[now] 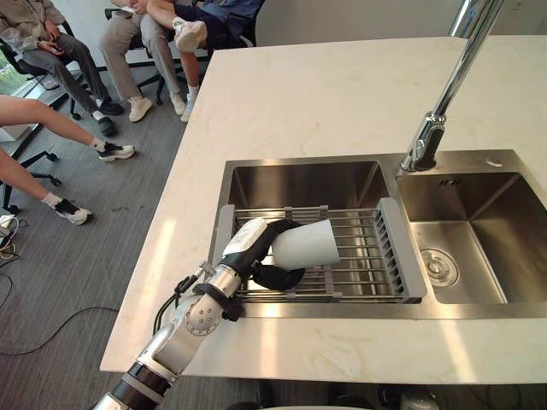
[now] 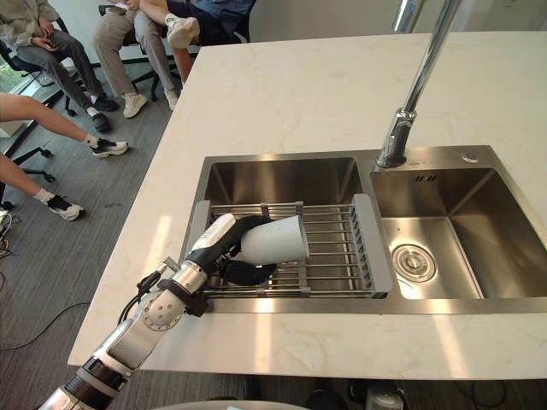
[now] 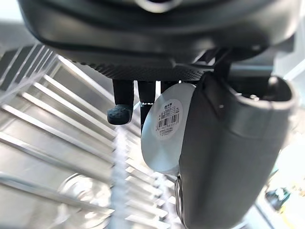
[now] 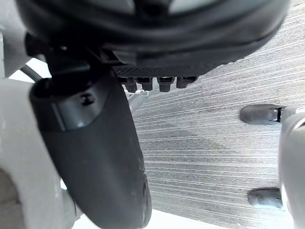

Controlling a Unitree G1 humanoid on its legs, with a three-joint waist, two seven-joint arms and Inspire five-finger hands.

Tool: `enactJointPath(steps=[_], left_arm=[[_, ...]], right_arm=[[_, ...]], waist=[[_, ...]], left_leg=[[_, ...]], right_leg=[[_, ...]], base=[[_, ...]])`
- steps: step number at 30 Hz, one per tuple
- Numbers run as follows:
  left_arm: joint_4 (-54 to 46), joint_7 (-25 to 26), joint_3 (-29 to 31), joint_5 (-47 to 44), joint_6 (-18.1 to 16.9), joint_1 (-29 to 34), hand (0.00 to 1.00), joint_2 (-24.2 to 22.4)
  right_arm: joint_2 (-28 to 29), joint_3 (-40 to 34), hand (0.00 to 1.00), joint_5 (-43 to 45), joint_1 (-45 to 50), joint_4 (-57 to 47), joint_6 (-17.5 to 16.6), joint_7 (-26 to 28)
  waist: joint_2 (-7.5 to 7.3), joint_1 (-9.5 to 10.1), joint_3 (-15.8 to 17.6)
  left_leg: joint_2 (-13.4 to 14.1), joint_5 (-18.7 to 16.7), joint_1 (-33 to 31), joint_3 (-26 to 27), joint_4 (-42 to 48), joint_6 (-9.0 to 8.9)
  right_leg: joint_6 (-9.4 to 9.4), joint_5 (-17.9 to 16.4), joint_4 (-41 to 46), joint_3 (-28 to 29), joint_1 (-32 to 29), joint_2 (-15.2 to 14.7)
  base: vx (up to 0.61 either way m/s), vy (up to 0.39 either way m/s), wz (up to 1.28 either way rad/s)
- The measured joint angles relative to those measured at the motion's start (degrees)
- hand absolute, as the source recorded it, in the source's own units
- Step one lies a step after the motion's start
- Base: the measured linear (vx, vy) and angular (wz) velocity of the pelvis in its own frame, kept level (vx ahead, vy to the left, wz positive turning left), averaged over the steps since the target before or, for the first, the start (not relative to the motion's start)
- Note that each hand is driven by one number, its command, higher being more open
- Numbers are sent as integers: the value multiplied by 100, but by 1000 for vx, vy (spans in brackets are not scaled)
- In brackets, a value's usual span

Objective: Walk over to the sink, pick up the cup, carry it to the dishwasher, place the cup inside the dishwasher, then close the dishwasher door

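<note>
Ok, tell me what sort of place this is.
Likely a demo kitchen in an office or lab: a pale island counter with a double steel sink, a tall faucet and a dish rack, with people seated on office chairs beside it.

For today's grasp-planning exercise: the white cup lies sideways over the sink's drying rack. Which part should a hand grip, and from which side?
Probably the side wall near the base, coming from the robot's left. The cup lies sideways over the rack with base facing that way, mouth away, so fingers can wrap round the far side and a thumb round the near side. The left hand curls round it this way.
</note>
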Motion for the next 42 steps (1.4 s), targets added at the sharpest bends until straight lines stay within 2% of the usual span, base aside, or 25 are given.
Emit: enactJointPath(steps=[8,13,18,23,27,29,33,35,36,37,38,39,41,42], left_arm=[[-886,374,447,-1043,-23,220,0,-686],[-1024,433,640,-1438,-73,382,0,-944],[-1294,548,702,-1972,-87,602,0,-1157],[-1417,631,1031,-2356,-136,804,0,-1409],[-1615,703,1242,-2811,-145,1061,0,-1551],[-1629,758,1276,-2923,-163,1112,0,-1585],[-1713,835,1350,-3096,-184,1162,0,-1650],[-1793,890,1314,-3094,-188,1158,0,-1745],[-1794,893,1302,-3094,-199,1135,0,-1800],[-1791,906,1264,-3098,-208,1105,0,-1818],[-1792,919,1245,-3100,-210,1112,0,-1817],[-1791,938,1219,-3107,-214,1120,0,-1818],[-1794,942,1214,-3109,-292,1123,0,-1835],[-1798,949,1173,-3108,-296,1134,0,-1896]], right_arm=[[126,18,100,3,68,247,17,-10],[177,14,100,9,107,369,26,-22],[231,20,100,13,127,425,33,-70],[270,33,100,15,114,437,46,-101],[318,114,100,16,86,436,81,-112],[350,148,100,15,67,435,109,-125],[413,250,100,1,-154,428,152,-159],[419,383,100,-8,-266,419,154,-218],[428,400,100,-7,-285,415,158,-228],[419,490,100,-5,-292,410,174,-239],[418,513,100,-6,-296,410,186,-247],[416,550,100,-4,-319,399,192,-265],[411,637,100,5,-362,267,190,-308],[413,687,100,15,-370,147,179,-345]], waist=[[-34,142,-59],[-99,156,-263],[-195,245,-323],[-247,311,-353],[-321,348,-367],[-358,456,-388],[-414,474,-354],[-408,451,-339],[-397,444,-303],[-401,442,-237],[-392,461,-226],[-454,509,-232],[-497,691,-221],[-474,799,-201]], left_leg=[[8,0,26,0,15,1],[9,0,45,1,16,1],[19,1,76,18,18,1],[30,0,83,98,10,1],[43,-6,65,197,11,7],[60,-52,38,307,62,6],[81,-202,-203,389,403,14],[117,-289,-438,259,705,23],[139,-302,-536,135,805,51],[117,-313,-621,-78,969,56],[92,-324,-672,-208,1035,67],[25,-301,-735,-438,1119,37],[-77,-259,-1032,-721,1300,-41],[-123,-165,-1222,-945,1365,-157]], right_leg=[[13,-17,84,16,2,-7],[8,-43,129,22,5,-12],[-9,-72,188,44,0,-12],[-9,-72,236,128,-57,-7],[-5,-65,277,242,-143,2],[-3,-64,351,348,-231,6],[41,-95,674,532,-507,-11],[81,-121,1031,944,-707,5],[131,-277,1235,1129,-733,-5],[127,-684,1953,1400,-832,-17],[156,-862,2341,1524,-875,-15],[229,-1114,2895,1812,-895,7],[298,-1392,2988,2214,-904,75],[261,-1560,2863,2282,-905,124]], base=[[-19,-2,0],[-6,-1,0],[-41,-8,-2],[-24,-4,-9],[-11,-3,-13],[-17,4,-23],[-46,16,-13],[-73,65,29],[-55,91,75],[-50,64,86],[-28,-24,109],[-42,-123,102],[-104,-210,96],[-169,-283,91]])
